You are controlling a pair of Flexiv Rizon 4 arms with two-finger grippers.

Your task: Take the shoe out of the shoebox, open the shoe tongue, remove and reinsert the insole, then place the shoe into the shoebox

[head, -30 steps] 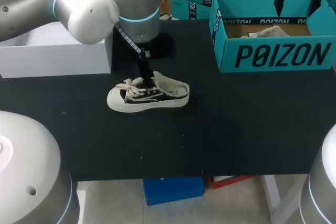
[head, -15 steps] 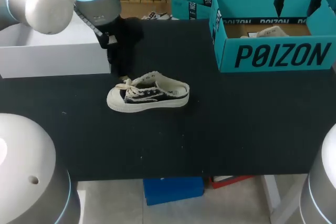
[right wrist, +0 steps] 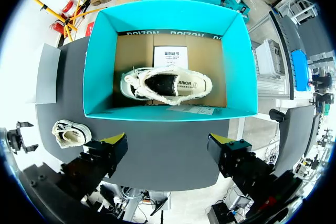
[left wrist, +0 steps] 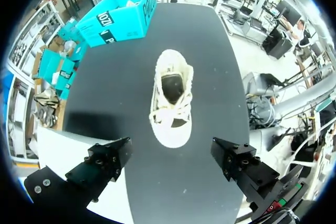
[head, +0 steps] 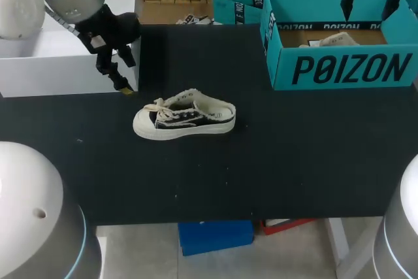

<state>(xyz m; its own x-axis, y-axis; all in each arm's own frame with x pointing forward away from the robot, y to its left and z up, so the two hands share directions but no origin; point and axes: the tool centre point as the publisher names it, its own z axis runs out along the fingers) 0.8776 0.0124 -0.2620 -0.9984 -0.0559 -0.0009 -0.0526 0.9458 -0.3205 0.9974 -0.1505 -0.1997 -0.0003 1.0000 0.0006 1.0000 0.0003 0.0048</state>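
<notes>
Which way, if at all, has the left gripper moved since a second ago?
Yes. The left gripper has pulled back from above the shoe toward the white box at the table's left side. The shoe has stayed put.

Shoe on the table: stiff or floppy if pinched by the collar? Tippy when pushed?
Likely floppy: the shoe looks like soft canvas with a frayed collar, so the upper should fold under a pinch. Its flat, wide sole suggests sliding, not tipping. Loose laces may snag.

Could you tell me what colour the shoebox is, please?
The shoebox is teal with black lettering, clearest in the head view.
</notes>
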